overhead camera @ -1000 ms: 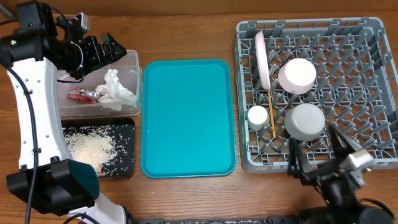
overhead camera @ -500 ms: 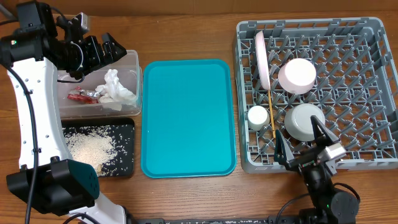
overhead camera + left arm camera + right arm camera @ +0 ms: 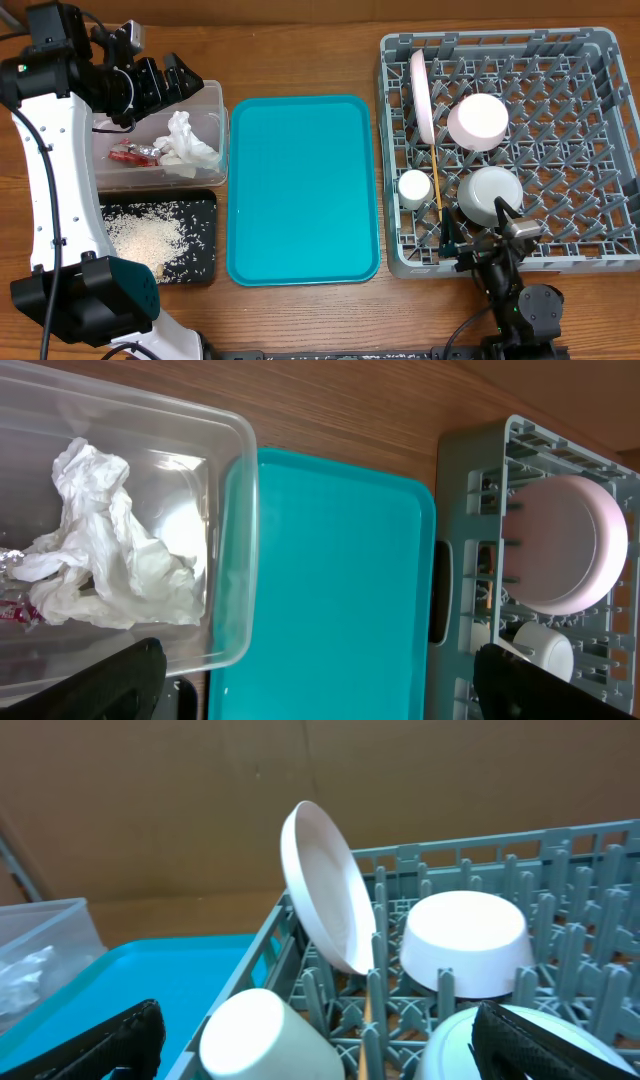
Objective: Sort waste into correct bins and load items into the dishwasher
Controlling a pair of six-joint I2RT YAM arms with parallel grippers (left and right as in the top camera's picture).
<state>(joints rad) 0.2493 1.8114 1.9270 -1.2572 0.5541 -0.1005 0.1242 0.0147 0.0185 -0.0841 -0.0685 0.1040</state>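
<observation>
The grey dish rack [image 3: 600, 90] holds the pink plate [image 3: 422, 92] on edge, two white bowls [image 3: 478, 121] [image 3: 488, 194], a small white cup [image 3: 414, 187] and a wooden chopstick [image 3: 437, 180]. The clear tub [image 3: 215, 110] holds the white tissue [image 3: 186, 142] and the red wrapper [image 3: 128, 153]. The black tray [image 3: 205, 205] holds rice grains [image 3: 145, 238]. My left gripper [image 3: 160, 80] is open and empty above the tub's far edge. My right gripper [image 3: 480, 225] is open and empty at the rack's near edge, facing the cup [image 3: 262, 1035] and plate [image 3: 325, 885].
A large teal tray [image 3: 303, 188] lies between the tub and the rack; it also shows in the left wrist view [image 3: 335, 590]. The table is brown wood. The left arm's white links run down the left side.
My right gripper has moved left and in toward the rack's near edge, pointing at the cup and bowl. The left arm has not moved.
</observation>
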